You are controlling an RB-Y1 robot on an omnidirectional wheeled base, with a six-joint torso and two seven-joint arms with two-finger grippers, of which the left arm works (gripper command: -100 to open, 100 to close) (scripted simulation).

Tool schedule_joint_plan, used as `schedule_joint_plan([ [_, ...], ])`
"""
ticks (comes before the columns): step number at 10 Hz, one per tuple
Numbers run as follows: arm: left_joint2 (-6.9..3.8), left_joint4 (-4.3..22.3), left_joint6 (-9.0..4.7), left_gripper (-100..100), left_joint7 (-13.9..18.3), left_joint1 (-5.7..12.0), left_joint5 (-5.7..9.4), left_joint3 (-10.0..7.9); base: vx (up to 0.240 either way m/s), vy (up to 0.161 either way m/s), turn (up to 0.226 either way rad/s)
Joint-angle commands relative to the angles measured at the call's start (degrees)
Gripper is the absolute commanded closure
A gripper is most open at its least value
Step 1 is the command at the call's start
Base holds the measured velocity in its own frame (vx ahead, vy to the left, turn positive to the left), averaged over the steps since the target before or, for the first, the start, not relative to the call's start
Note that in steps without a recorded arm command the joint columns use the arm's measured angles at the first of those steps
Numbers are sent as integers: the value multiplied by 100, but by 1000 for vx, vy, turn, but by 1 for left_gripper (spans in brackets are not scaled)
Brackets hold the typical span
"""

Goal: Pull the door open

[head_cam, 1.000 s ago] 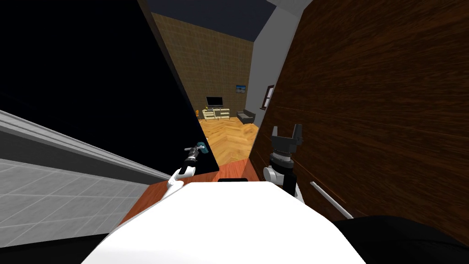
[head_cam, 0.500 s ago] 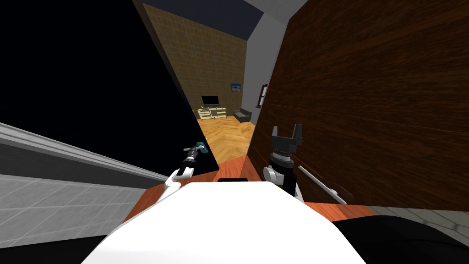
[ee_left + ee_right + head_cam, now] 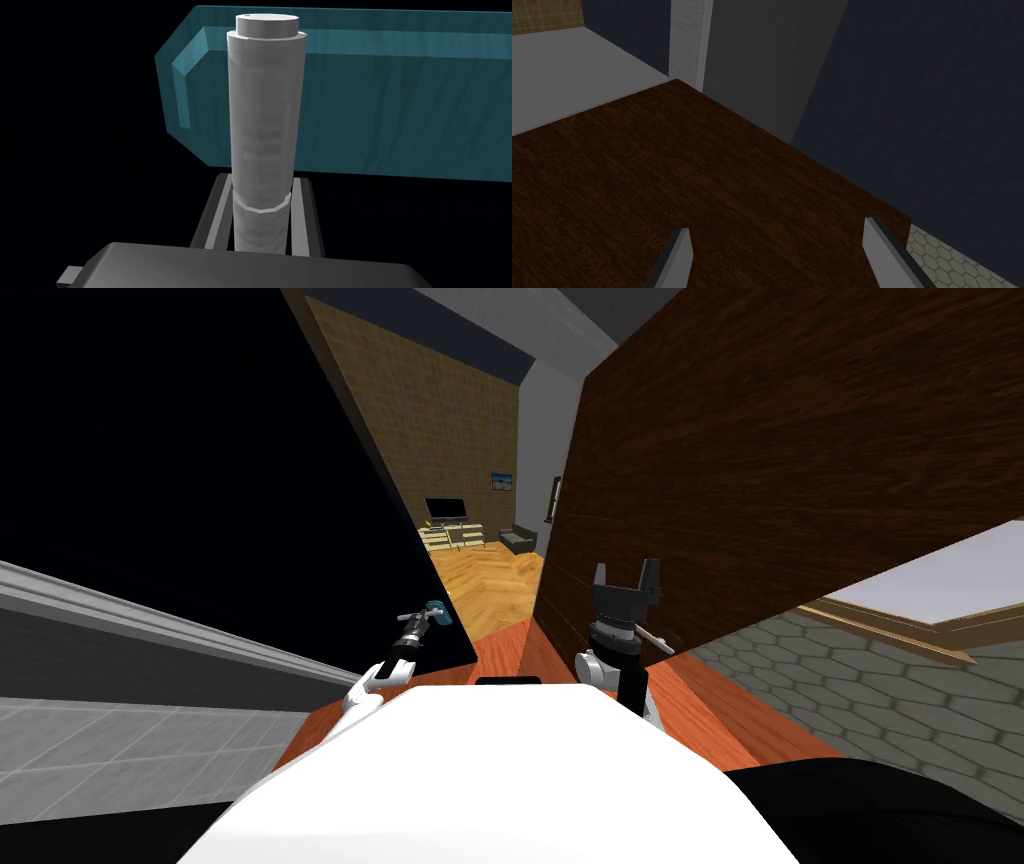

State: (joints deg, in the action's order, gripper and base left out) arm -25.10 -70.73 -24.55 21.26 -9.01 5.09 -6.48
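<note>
Slippage looks the likeliest fault: the left gripper (image 3: 261, 210) has its jaws clamped narrowly on one grey cylinder (image 3: 264, 110) in front of one teal plate (image 3: 390, 100), and a sideways pull could twist it loose. The one dark wood door (image 3: 800, 468) stands just right of me, beside the right gripper (image 3: 776, 227) (jaws wide, holding nothing), so a swing might bring it, or its one grey bar (image 3: 655, 637), against that arm.
</note>
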Motion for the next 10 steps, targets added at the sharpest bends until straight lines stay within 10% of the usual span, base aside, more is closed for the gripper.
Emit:
schedule_joint_plan([
  [1,-131,1,-97,100,116,-68,17,52,-206,51,-153],
  [3,-145,25,-122,100,141,-71,15,100,-153,47,-99],
  [10,-698,-249,-737,100,669,-710,-14,455,-232,59,-129],
])
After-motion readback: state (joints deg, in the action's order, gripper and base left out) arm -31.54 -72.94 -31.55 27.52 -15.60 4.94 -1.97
